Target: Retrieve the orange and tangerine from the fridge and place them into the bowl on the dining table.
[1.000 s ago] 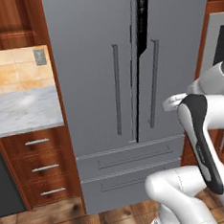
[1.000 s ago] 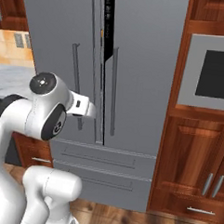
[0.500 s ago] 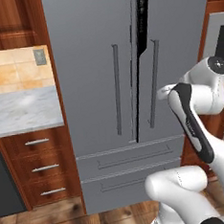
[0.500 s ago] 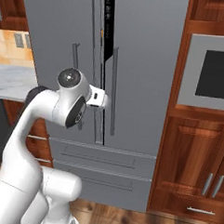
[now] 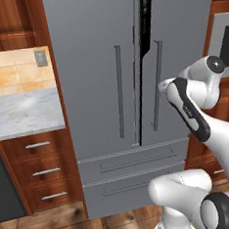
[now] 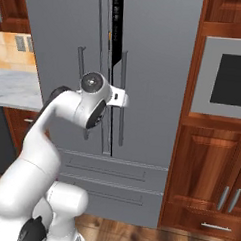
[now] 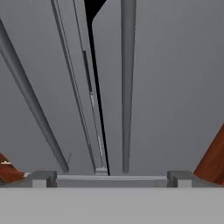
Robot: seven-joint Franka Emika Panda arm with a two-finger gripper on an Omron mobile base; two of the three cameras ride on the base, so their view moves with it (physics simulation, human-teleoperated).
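Note:
The tall grey fridge [image 5: 92, 64] [image 6: 155, 69] fills the scene, and its right door stands ajar by a narrow dark gap [image 5: 143, 60]. My gripper [image 7: 111, 178] is open, and its two fingertips [image 7: 43, 179] are spread wide just in front of the right door's bar handle [image 7: 127, 87] [image 5: 157, 88]. The left door's handle [image 7: 30, 105] runs to the side of it. In both base views my hand sits at the right door's handle. The orange and tangerine are hidden inside the fridge. The bowl and dining table are out of view.
A short marble counter [image 5: 23, 114] with wooden drawers [image 5: 40, 172] stands left of the fridge. A grey wall oven [image 6: 230, 78] over wooden cabinets [image 6: 204, 182] flanks the right. Two fridge drawers [image 5: 136, 168] lie below the doors.
My arm has shifted a little, which brings the already raised hand to the right door handle. The gripper stays open and the door gap looks unchanged.

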